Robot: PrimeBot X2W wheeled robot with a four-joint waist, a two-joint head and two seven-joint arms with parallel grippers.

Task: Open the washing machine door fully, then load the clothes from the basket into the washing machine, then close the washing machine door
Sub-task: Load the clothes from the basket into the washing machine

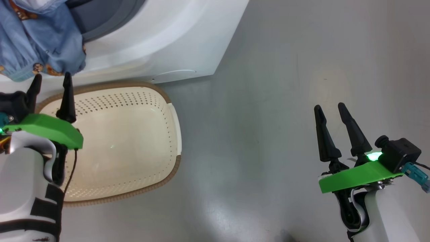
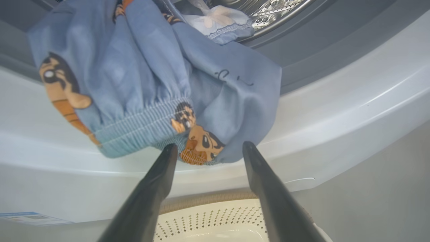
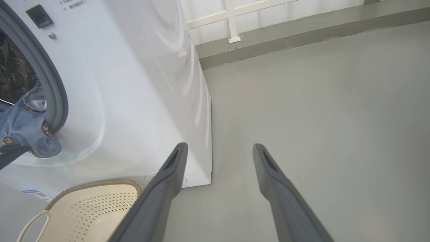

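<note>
The left gripper (image 1: 52, 78) sits at 9 o'clock in the head view, fingers spread and holding nothing, with its tips just below the clothes (image 2: 151, 77). The blue bear-print fabric hangs out of the washer (image 1: 161, 43) mouth at 11 o'clock, draped over the grey ring (image 3: 55, 90) and down the white front. In the left wrist view its gathered hem lies at 9 o'clock, close to the fingertips; I cannot tell whether they touch. A pale cloth (image 2: 218, 20) lies behind it at 1 o'clock, at the edge of the steel drum (image 2: 278, 10). The basket (image 1: 158, 90) stands on the floor (image 1: 285, 84) just beside the washer's foot, at 8 o'clock in the head view, partly under the left gripper. The right gripper (image 1: 330, 107) hangs at 4 o'clock, well apart from the washer, fingers spread over the floor and holding nothing. A blue label (image 2: 30, 217) shows at 8 o'clock in the left wrist view.
</note>
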